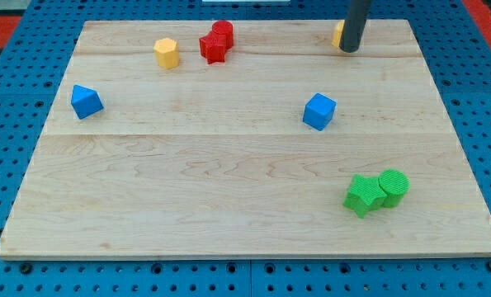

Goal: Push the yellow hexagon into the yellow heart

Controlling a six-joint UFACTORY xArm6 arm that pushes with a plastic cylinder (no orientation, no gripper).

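My tip (349, 49) has no pincer; it stands near the board's (228, 214) top right corner, touching a mostly hidden yellow block (337, 34). The yellow hexagon (167, 53) sits well apart near the top edge, beside two red blocks (216, 42).

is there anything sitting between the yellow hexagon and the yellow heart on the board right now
Yes. The two touching red blocks sit just to the view's right of the yellow hexagon, roughly on the line toward the yellow heart. My tip stands directly in front of the heart, hiding most of it.
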